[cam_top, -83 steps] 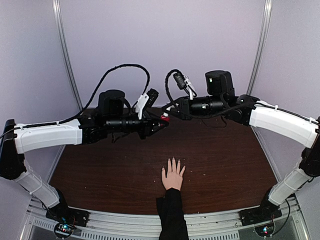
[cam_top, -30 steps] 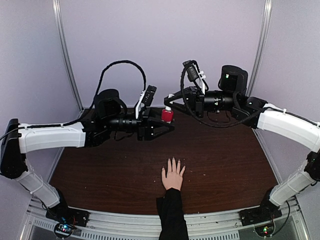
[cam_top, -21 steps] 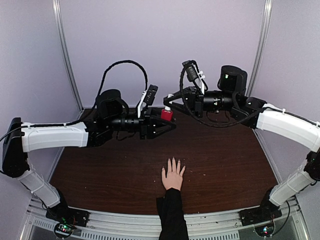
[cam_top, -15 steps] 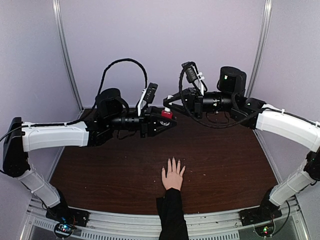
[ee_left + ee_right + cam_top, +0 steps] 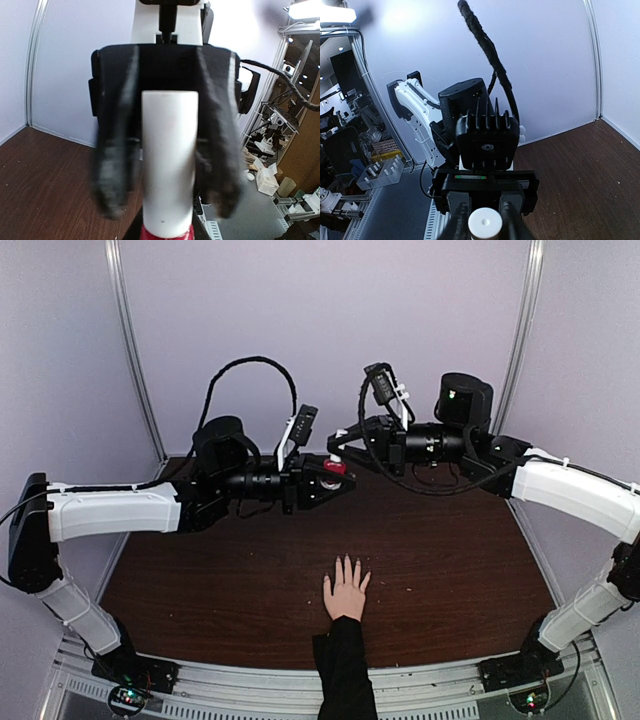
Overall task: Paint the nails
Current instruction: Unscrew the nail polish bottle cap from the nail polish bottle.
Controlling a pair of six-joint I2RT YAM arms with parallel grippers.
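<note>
A pale hand [image 5: 347, 592] in a black sleeve [image 5: 343, 670] lies flat on the table near the front, fingers pointing away. Its nails [image 5: 346, 562] are too small to make out. High above the back of the table, a small red bottle [image 5: 334, 468] hangs between both grippers. My left gripper [image 5: 338, 478] is shut on the red body [image 5: 167, 233]. My right gripper [image 5: 338, 452] is opening around the long white cap [image 5: 169, 160], with its dark fingers [image 5: 220, 165] on either side. The right wrist view looks onto the cap's round end [image 5: 485, 223].
The dark brown table [image 5: 450, 560] is boxed in by pale walls, with a metal rail [image 5: 300, 682] along its near edge. Black cables [image 5: 250, 370] loop above both wrists. Both arms meet well above and behind the hand.
The left jaws, open around the red bottle a second ago, have closed on it. The left arm edged slightly right. The right arm has hardly moved in the last second, and its jaws are opening around the cap.
</note>
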